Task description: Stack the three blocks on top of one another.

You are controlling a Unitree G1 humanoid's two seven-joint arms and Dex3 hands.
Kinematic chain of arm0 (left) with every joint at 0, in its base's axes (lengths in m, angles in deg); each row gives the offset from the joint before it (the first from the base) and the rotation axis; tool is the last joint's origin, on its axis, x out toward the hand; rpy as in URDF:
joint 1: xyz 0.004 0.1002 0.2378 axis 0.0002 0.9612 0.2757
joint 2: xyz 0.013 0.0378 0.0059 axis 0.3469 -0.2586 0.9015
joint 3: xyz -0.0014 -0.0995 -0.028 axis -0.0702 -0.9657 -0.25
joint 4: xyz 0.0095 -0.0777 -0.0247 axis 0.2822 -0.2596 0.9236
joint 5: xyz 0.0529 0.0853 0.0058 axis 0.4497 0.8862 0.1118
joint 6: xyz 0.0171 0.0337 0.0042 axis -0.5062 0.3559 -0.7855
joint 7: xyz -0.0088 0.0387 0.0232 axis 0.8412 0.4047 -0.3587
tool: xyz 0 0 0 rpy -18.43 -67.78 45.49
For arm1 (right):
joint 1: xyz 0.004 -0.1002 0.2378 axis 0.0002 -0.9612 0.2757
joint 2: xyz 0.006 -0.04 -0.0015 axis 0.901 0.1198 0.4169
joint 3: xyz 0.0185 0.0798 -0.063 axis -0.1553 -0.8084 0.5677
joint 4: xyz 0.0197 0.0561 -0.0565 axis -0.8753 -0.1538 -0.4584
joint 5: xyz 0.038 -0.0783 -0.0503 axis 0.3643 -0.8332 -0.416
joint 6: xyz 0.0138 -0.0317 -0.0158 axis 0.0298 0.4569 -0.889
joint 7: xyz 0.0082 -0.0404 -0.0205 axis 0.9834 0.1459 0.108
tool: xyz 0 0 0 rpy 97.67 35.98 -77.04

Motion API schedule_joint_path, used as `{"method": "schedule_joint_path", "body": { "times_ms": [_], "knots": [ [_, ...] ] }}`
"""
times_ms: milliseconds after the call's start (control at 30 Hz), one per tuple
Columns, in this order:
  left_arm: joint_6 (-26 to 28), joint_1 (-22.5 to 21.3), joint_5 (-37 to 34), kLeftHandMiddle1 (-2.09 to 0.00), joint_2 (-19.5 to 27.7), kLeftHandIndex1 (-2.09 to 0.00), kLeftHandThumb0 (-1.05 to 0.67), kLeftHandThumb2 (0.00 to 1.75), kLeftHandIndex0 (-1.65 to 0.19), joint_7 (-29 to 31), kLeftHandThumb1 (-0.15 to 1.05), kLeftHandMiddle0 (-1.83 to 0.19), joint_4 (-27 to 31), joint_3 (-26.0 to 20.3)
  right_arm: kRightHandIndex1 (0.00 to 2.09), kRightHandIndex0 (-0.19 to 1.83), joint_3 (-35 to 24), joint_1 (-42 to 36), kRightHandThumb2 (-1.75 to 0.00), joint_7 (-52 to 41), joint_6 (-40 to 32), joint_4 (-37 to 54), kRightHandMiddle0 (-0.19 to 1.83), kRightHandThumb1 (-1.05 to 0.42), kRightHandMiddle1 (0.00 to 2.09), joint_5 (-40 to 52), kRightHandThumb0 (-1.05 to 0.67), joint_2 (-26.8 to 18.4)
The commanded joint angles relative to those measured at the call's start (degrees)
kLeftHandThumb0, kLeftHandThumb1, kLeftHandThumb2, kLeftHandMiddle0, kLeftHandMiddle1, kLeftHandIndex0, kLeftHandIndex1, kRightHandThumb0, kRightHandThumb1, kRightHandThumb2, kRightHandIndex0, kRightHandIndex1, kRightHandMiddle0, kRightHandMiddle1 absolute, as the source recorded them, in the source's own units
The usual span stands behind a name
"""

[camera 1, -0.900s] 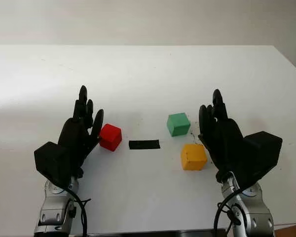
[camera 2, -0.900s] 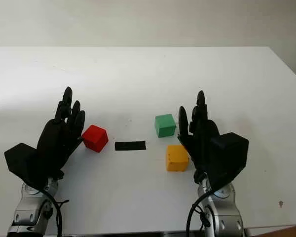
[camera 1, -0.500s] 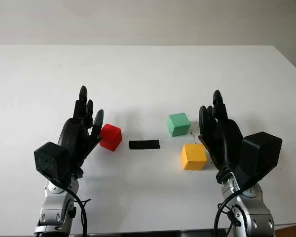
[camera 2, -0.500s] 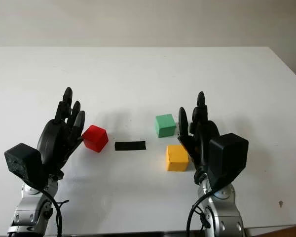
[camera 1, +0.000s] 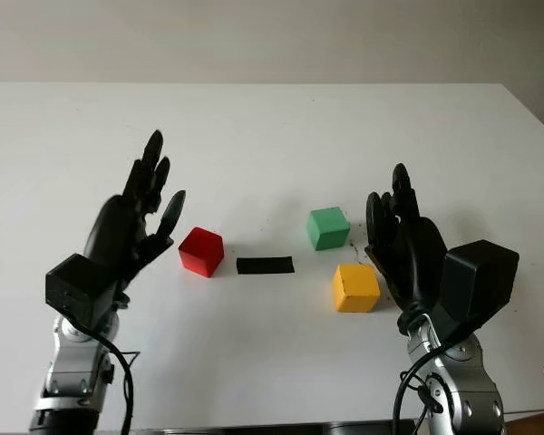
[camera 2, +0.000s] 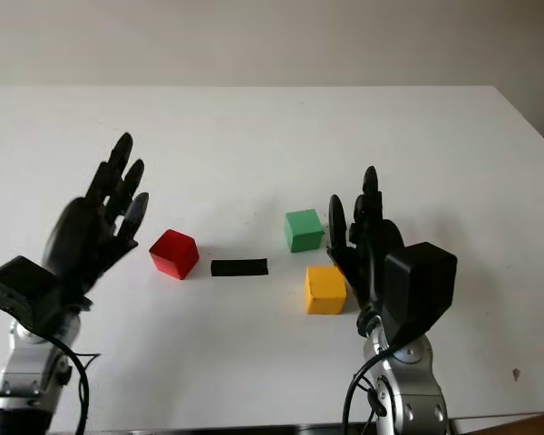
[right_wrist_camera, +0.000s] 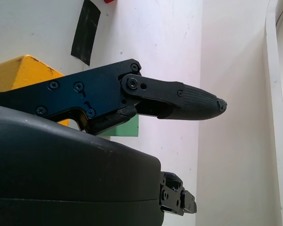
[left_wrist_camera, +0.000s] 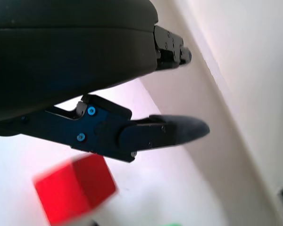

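A red block (camera 1: 201, 251) sits on the white table left of centre, and it also appears in the left wrist view (left_wrist_camera: 75, 189). A green block (camera 1: 328, 227) stands right of centre, with a yellow block (camera 1: 355, 287) just in front of it. My left hand (camera 1: 150, 204) is open and raised above the table, a little left of the red block and apart from it. My right hand (camera 1: 394, 217) is open just right of the yellow and green blocks, holding nothing. In the right wrist view the yellow block (right_wrist_camera: 23, 70) lies behind the thumb.
A strip of black tape (camera 1: 265, 265) lies flat on the table (camera 1: 272, 136) between the red block and the yellow block. The table's far half is bare white surface.
My left hand has lifted and drawn away to the left of the red block. The right hand and all three blocks stay where they were.
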Motion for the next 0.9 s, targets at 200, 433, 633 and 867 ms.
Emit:
{"method": "schedule_joint_path", "body": {
  "times_ms": [200,433,633,867],
  "knots": [
    [2.2,-6.3,6.3,-0.02,15.1,-0.07,-0.64,0.04,-0.3,11.9,0.97,-0.06,2.5,2.6,0.05,-0.18,0.3,0.5,-0.57,0.7,-0.3,0.7,-0.16,-1.05,0.05,-0.3,-0.71,0.6],
    [0.0,-10.4,11.1,-0.05,18.6,-0.05,-0.72,0.04,-0.27,15.5,0.89,-0.01,-1.1,7.1,0.05,-0.19,0.6,0.9,-0.58,0.4,0.3,0.2,-0.17,-1.05,0.05,-0.6,-0.7,0.2],
    [-3.3,-11.0,20.8,-0.06,18.4,-0.06,-0.75,0.05,-0.29,9.4,0.88,-0.04,-3.0,10.7,0.05,-0.19,1.0,0.6,-0.6,0.7,-0.4,0.8,-0.17,-1.05,0.05,-1.8,-0.71,0.3],
    [-1.1,-10.3,26.6,-0.06,16.3,-0.05,-0.76,0.05,-0.28,5.4,0.87,-0.05,-2.3,14.0,0.05,-0.19,0.9,-0.1,-0.59,0.4,-0.3,1.0,-0.17,-1.05,0.06,-1.6,-0.71,0.7]
  ]
}}
